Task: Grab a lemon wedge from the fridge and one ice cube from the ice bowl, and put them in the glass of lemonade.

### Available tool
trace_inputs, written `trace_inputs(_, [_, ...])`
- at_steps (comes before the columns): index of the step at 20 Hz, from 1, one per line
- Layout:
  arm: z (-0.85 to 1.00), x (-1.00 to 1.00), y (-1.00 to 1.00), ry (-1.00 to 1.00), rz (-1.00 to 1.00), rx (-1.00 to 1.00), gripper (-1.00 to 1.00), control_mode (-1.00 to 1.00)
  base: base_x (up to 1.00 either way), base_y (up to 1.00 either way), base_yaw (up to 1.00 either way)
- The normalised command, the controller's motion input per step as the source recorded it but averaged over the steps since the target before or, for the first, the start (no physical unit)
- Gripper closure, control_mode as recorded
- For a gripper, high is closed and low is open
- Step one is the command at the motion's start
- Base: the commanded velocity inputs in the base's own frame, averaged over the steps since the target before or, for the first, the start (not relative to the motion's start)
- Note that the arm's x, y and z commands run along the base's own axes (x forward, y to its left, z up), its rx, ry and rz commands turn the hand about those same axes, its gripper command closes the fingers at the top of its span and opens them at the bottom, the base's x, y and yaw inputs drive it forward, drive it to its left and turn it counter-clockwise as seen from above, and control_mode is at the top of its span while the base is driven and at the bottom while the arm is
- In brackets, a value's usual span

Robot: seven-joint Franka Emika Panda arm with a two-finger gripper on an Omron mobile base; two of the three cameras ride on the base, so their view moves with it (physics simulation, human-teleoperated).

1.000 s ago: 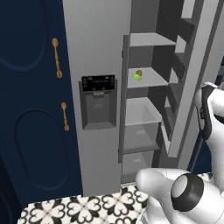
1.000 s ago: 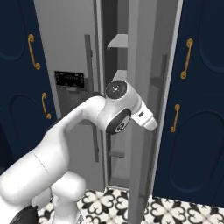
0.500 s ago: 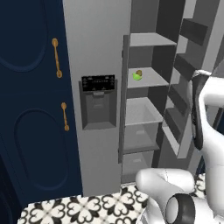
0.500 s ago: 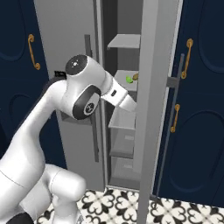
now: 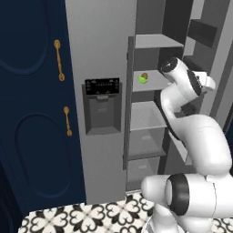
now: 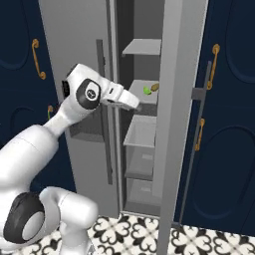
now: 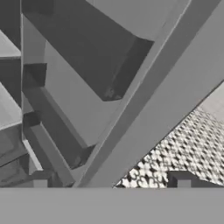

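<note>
The fridge stands with its right door swung open and its grey shelves showing. On a middle shelf lies the lemon wedge, tiny and yellow-green, with a small brown lump right beside it. My gripper hangs in the opening, a little lower than the wedge and short of it. In the hand view my gripper is open, its fingertips wide apart with nothing between them. The ice bowl and the glass of lemonade are out of view.
Navy cabinets with gold handles flank the fridge. The open door's long handle stands to the right of my hand. A dark dispenser panel sits on the shut left door. Patterned floor tiles lie below.
My arm has swung across and the hand now points at the inner side of the open door. The lemon wedge has not moved.
</note>
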Motion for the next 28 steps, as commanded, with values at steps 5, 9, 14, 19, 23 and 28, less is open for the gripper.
trace_inputs(5, [-0.56, 0.54, -0.67, 0.19, -0.23, -0.14, -1.00, -1.00, 0.00, 0.00, 0.00])
trace_inputs(9, [-0.33, 0.28, -0.88, 0.00, -0.17, 0.00, -1.00, -1.00, 0.00, 0.00, 0.00])
trace_inputs(14, [-0.17, 0.14, -0.97, 0.00, -0.18, 0.00, -1.00, -1.00, 0.00, 0.00, 0.00])
trace_inputs(19, [-0.19, 0.00, -0.99, 0.00, -0.19, 0.00, -1.00, -1.00, 0.00, 0.00, 0.00])
trace_inputs(23, [0.00, -0.09, -0.59, 0.00, -0.09, 0.00, -1.00, -1.00, 0.00, 0.00, 0.00])
trace_inputs(28, [0.37, -0.74, 0.02, -0.04, -0.01, 0.02, -1.00, -1.00, 0.00, 0.00, 0.00])
